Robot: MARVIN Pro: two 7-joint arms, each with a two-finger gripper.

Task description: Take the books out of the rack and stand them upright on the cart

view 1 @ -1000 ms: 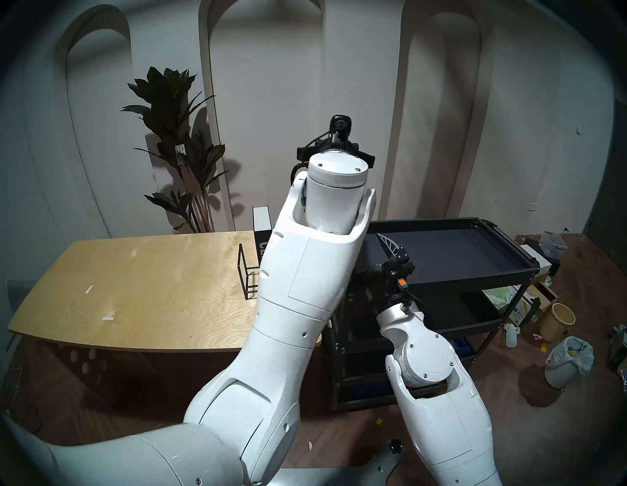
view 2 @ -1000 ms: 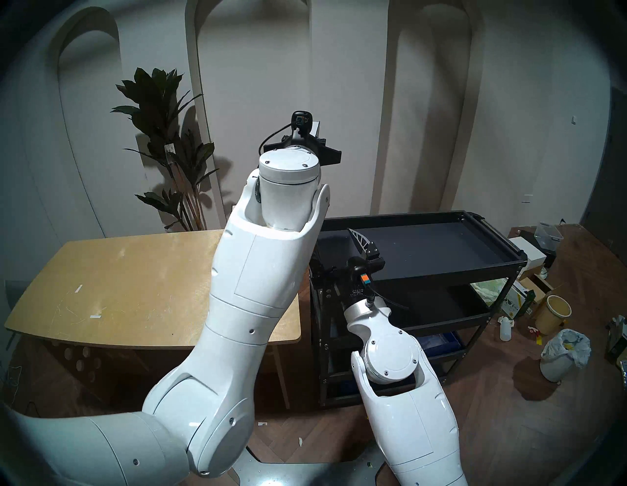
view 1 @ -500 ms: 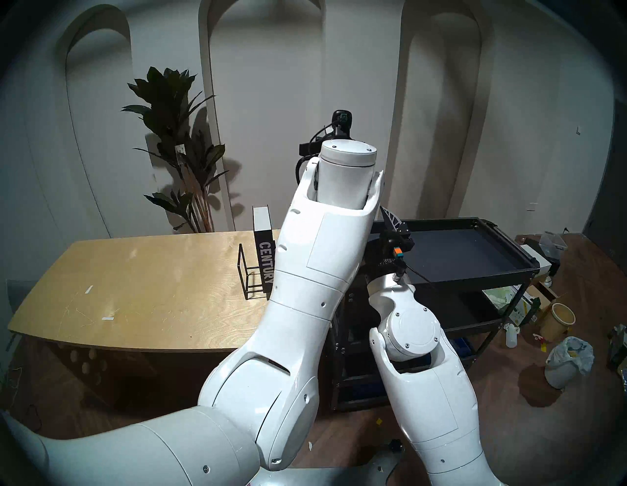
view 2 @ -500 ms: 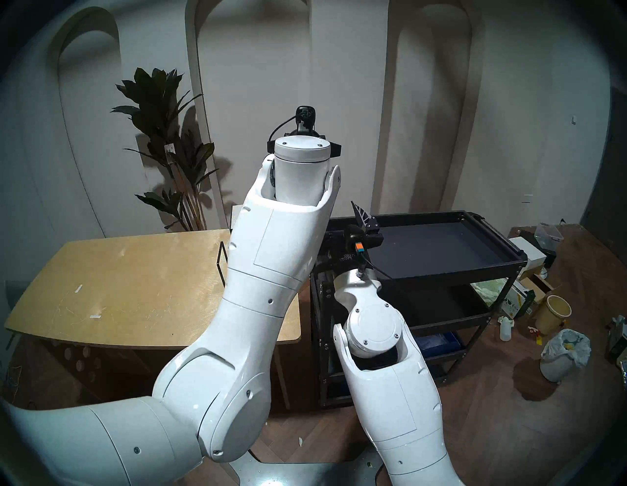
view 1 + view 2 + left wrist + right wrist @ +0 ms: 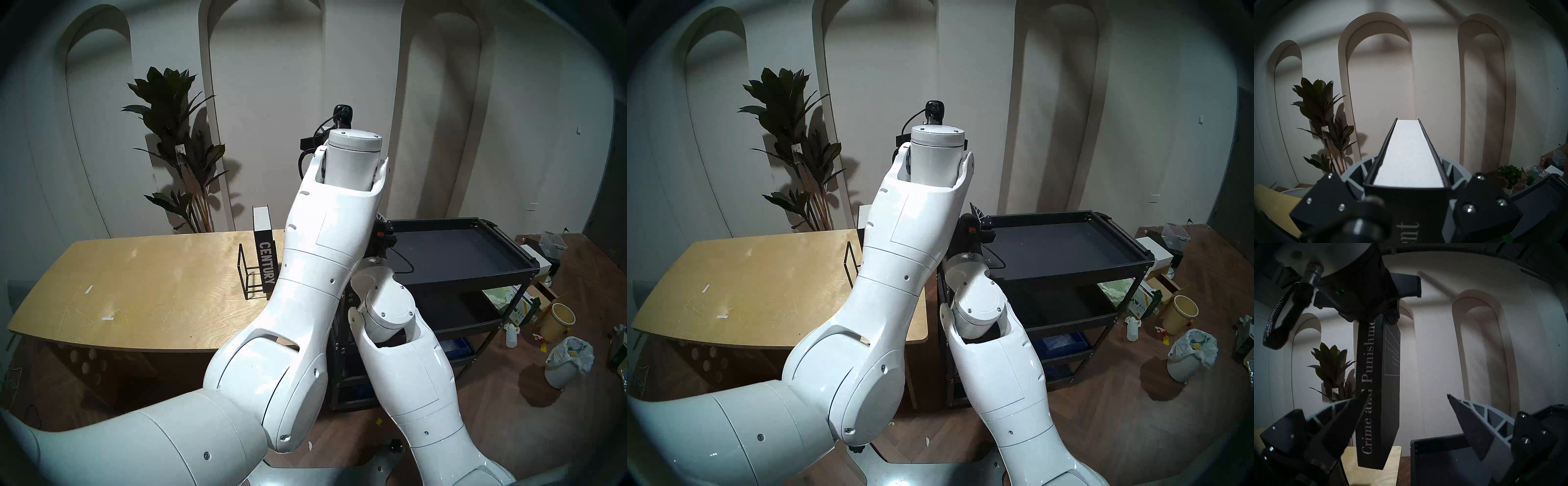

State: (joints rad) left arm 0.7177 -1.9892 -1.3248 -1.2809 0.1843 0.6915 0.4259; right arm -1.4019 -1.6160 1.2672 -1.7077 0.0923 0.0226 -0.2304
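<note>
My left gripper (image 5: pixel 1408 169) is shut on the top of the "Crime and Punishment" book (image 5: pixel 1407 152), whose white page edges face up. In the right wrist view the book (image 5: pixel 1371 378) hangs upright in the air over the gap between the table and the cart (image 5: pixel 1437 443). My right gripper (image 5: pixel 1407 393) is open and empty, just in front of the book's lower half, with its left finger (image 5: pixel 1349 414) beside the spine. The "CENTURY" book (image 5: pixel 266 268) stands in the black wire rack (image 5: pixel 246 281). The black cart (image 5: pixel 475 268) stands to the right with a bare top tray.
The rack sits on a wooden table (image 5: pixel 135 288) left of the cart. A potted plant (image 5: pixel 176 152) stands behind the table. A yellow bucket (image 5: pixel 556 320), a bagged bin (image 5: pixel 566 359) and boxes lie on the floor at the right. My left forearm (image 5: pixel 322 254) hides the table's right end.
My left arm has swung right toward the cart with the book, uncovering the "CENTURY" book. My right gripper has risen from over the cart tray and moved left to the held book.
</note>
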